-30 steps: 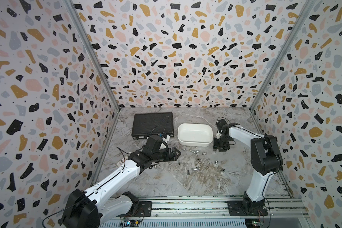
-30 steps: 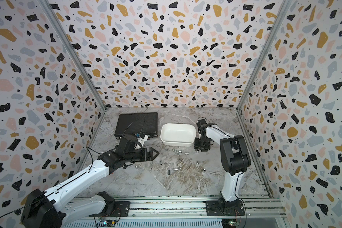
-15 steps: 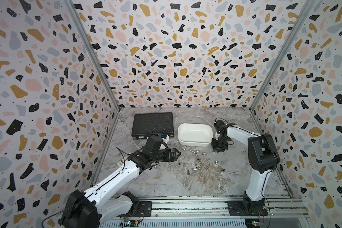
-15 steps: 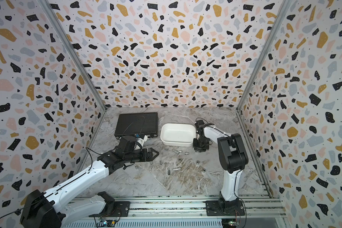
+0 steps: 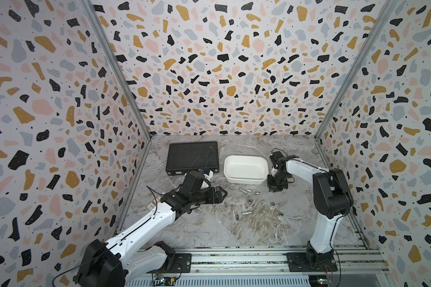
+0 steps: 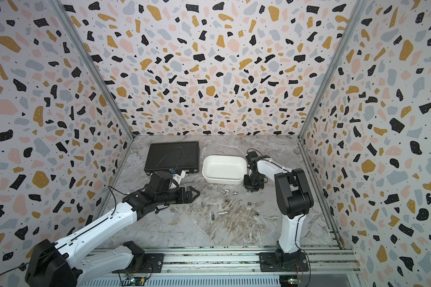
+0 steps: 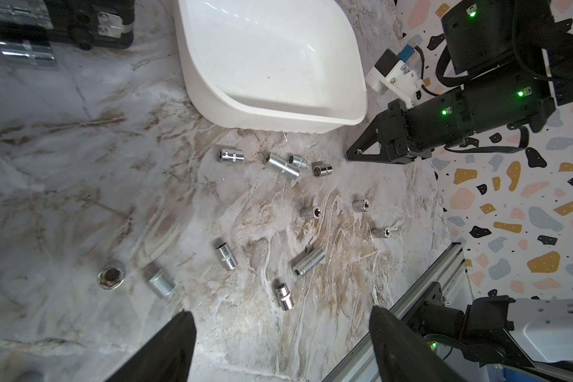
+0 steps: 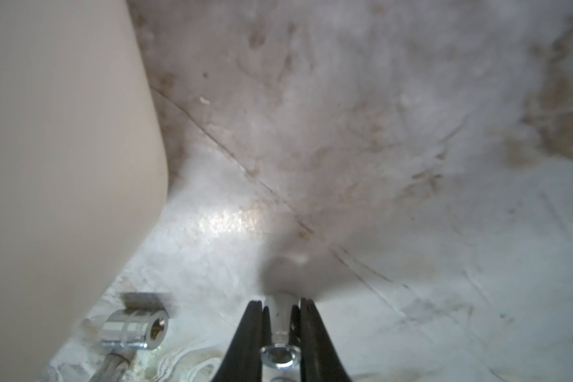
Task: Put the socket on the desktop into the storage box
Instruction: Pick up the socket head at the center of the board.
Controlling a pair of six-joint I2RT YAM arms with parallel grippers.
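Marble tabletop (image 5: 209,231): black case (image 5: 192,157) at back, white box (image 5: 245,169) beside it, loose sockets (image 7: 280,166) scattered in front. Left pincer (image 5: 220,194) spread wide, holding nothing. Right pincer (image 7: 356,154) low at box's near corner, clamped on one small socket (image 8: 279,355).

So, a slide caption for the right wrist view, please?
Right gripper shut on a small chrome socket, close to the desktop, beside the storage box.

Chrome socket (image 8: 280,355) clamped in right pincer (image 8: 280,302), near marble desktop (image 5: 209,231); white storage box (image 5: 244,180) upright, just beside.
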